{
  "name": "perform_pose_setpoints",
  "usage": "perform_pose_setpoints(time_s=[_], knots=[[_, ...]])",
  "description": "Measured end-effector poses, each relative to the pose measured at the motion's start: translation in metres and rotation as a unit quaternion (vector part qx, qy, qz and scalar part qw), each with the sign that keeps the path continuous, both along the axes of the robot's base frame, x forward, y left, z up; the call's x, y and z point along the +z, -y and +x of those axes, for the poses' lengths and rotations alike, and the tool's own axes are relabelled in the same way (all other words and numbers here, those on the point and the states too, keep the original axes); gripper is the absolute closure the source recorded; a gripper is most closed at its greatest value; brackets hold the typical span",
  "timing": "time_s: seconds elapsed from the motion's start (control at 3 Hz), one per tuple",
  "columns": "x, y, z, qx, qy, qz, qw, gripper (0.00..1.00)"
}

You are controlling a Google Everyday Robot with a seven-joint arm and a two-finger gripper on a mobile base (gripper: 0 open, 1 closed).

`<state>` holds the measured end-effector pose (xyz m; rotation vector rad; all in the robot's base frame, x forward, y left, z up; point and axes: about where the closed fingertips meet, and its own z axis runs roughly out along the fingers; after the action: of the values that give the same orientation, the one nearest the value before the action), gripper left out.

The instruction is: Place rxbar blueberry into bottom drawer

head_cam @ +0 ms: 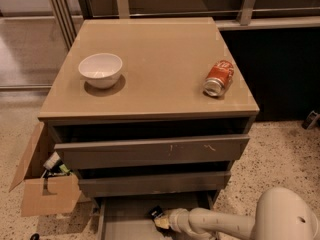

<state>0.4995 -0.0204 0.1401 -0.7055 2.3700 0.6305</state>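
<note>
Your arm lay stretched low from the right, nearly level, its claw [162,222] at the rxbar blueberry [156,212] inside the open bottom drawer [125,225]. Whether it pinched the bar could not be told. The bar looked light, flat and slick-wrapped, so it was likely best held across its narrow edges.

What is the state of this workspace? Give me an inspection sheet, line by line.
Surface: tan cabinet top, glossy.
Job's things: rxbar blueberry at the gripper's tip, over the floor of the open bottom drawer.
Clutter: white bowl upright; soda can on its side, both on the top.
Grippers: gripper reaching into the bottom drawer.
Cables: nothing seen.
Surroundings: open cardboard box beside the cabinet on the speckled floor.
</note>
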Motion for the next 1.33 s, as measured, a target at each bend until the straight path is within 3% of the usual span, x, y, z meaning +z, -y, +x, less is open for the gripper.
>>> perform_pose_setpoints(time_s=[0.67, 1.33], knots=[[-0.0006, 0.0003, 0.0006, 0.000, 0.000, 0.000, 1.0000, 0.59], [-0.0007, 0.0002, 0.0006, 0.000, 0.000, 0.000, 1.0000, 0.00]])
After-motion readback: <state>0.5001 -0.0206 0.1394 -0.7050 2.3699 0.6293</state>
